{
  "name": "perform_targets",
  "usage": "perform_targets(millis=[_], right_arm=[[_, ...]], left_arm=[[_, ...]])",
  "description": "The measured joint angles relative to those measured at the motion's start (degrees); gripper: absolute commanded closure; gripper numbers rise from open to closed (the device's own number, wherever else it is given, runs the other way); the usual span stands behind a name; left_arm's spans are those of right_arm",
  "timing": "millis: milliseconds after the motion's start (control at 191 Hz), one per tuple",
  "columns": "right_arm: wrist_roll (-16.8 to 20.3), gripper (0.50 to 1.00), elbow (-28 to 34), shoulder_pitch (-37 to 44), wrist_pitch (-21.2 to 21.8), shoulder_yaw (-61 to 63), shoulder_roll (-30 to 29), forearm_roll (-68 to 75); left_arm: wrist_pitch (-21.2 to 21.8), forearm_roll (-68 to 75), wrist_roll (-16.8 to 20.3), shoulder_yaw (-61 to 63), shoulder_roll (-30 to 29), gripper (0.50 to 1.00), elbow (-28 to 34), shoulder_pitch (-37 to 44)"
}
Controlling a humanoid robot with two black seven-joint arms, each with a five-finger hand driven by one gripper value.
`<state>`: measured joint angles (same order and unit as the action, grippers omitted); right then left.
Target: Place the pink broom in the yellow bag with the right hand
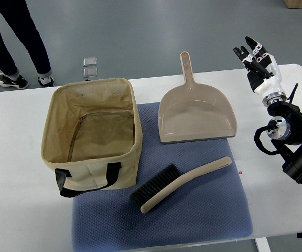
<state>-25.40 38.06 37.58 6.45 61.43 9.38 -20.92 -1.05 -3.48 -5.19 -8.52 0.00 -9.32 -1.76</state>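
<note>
A pale pink hand broom (180,182) with black bristles lies diagonally on a blue mat (203,220), bristles at lower left, handle pointing up right. An open yellow-beige fabric bag (90,131) with black handles stands to its left, empty inside. My right hand (256,55) is raised over the table's far right, fingers spread and holding nothing, well apart from the broom. The left arm does not show.
A matching pink dustpan (195,113) lies behind the broom on the mat, handle pointing away. The white table (14,210) carries all of it. A person's legs (20,47) stand beyond the far left corner. A small clear object (90,67) sits on the floor behind the bag.
</note>
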Motion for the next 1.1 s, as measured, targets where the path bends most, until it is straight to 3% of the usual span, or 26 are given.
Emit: perform_targets(millis=[546,1102], right_arm=[[0.0,0.57,0.0,0.2,0.1,-0.5,0.5,-0.1],[0.8,0.57,-0.1,8.7,-0.6,-12.0,9.4,-4.6]], left_arm=[[-0.1,0.0,-0.3,0.0,0.0,0.5,0.0,0.0],[-0.1,0.0,-0.4,0.0,0.0,0.5,0.0,-0.1]])
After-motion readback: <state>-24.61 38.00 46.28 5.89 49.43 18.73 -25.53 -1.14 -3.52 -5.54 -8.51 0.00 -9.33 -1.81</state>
